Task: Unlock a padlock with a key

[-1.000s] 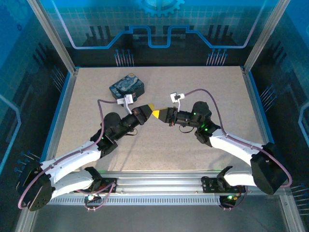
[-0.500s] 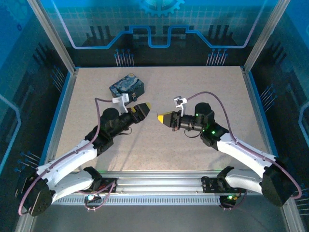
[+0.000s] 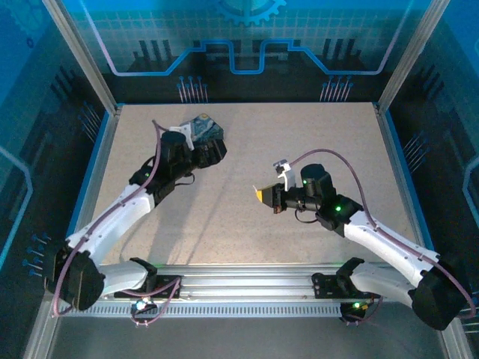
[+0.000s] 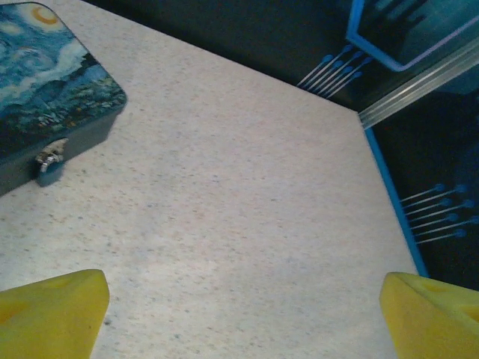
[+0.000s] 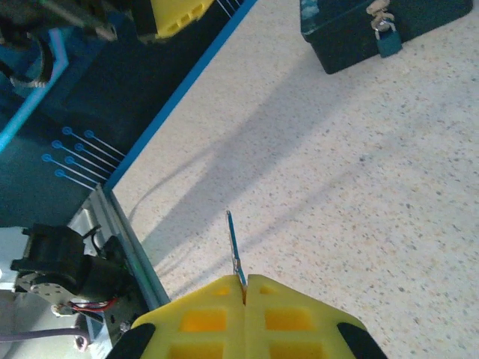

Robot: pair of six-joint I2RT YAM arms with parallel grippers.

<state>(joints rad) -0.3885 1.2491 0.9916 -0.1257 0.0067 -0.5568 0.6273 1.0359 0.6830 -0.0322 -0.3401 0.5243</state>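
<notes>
The padlock (image 4: 49, 166) is a tiny silvery-blue lock hanging on the front clasp of the swirl-painted tin (image 4: 45, 90); it also hangs small at the top of the right wrist view (image 5: 386, 39). My left gripper (image 4: 243, 329) is open wide beside the tin (image 3: 196, 129), its yellow fingertips (image 4: 52, 314) far apart over bare table. My right gripper (image 5: 245, 284) is shut on the key (image 5: 234, 243), a thin bluish sliver sticking out past the yellow tips. It hovers mid-table (image 3: 260, 196), well right of the tin.
The speckled table (image 3: 247, 232) lies open between the two arms. A blue rail (image 3: 97, 161) borders its left side and a metal frame (image 3: 247, 280) runs along the near edge. Purple cables (image 3: 329, 155) loop over both wrists.
The grippers were tip to tip a second ago. The left one has opened and swung back-left to the tin. The right one has drawn away to the right, still holding the key.
</notes>
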